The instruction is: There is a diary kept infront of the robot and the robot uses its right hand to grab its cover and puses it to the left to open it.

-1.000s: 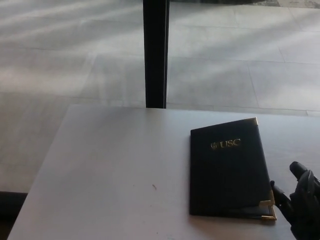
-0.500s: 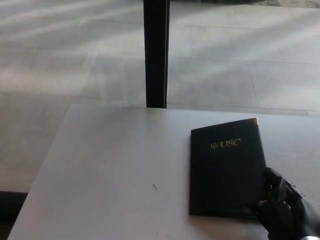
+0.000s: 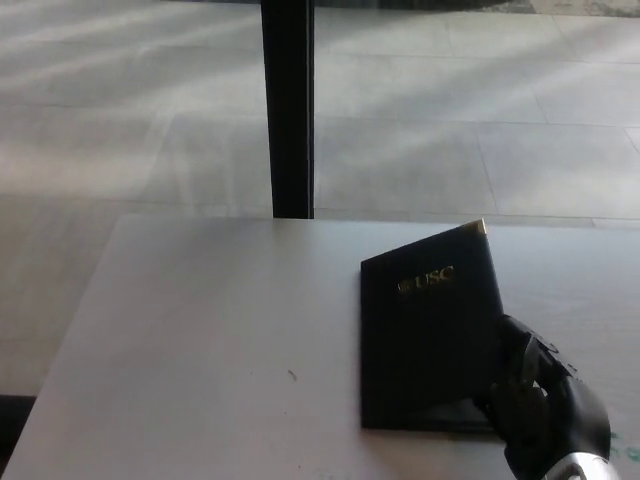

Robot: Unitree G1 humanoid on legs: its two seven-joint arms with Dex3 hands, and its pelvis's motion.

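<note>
Now the right hand (image 3: 540,400) has its fingers closed on the free edge of the diary (image 3: 430,330) cover (gold lettering on it), tilting it up off the desk (image 3: 200,340) so it can swing leftward, away from the hand.

Diary (image 3: 428,330) lies on table (image 3: 200,330), right of centre from where I sit. My right hand (image 3: 540,405) at diary's near right corner, on lifted cover edge. Cover tilted up on right side, spine at left. Post (image 3: 288,105) stands behind table's far edge. Floor (image 3: 100,120) beyond.
</note>
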